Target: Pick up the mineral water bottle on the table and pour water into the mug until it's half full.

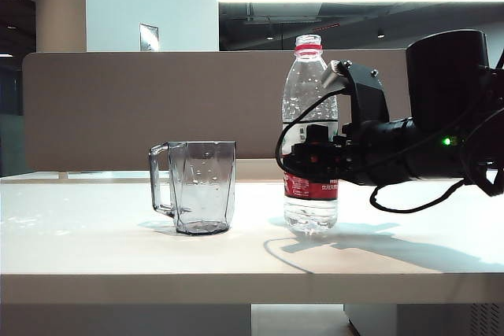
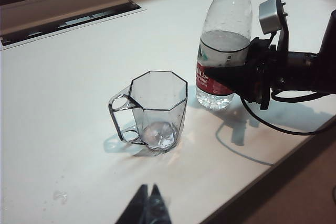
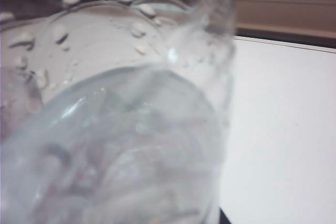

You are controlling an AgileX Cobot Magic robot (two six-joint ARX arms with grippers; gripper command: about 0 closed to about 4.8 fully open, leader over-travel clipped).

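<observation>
The mineral water bottle stands upright on the bench, its long axis vertical, with its red neck ring at the top and the water filling it to about the upper edge of the label. The mug stands just beside it, on the left in the exterior view, with open bench between the two, and its handle points away from the bottle. The mug looks empty, so I judge that pouring is not yet begun.

The right gripper comes level from the right side of the exterior view and sits around the bottle at the height of the label. Its jaws are on either side of the body. The right wrist view is filled by the clear wall of the bottle, very near. Whether the jaws press the plastic firmly or stand just beside it, I cannot tell.

The left gripper waits high above the bench, well apart from the bottle, and its jaws appear narrow, almost together. The right arm is clearly the nearer one. The coming move, as I judge it, needs a firm grip on the label zone and then a lift straight up before the bottle tilts toward the mug.
</observation>
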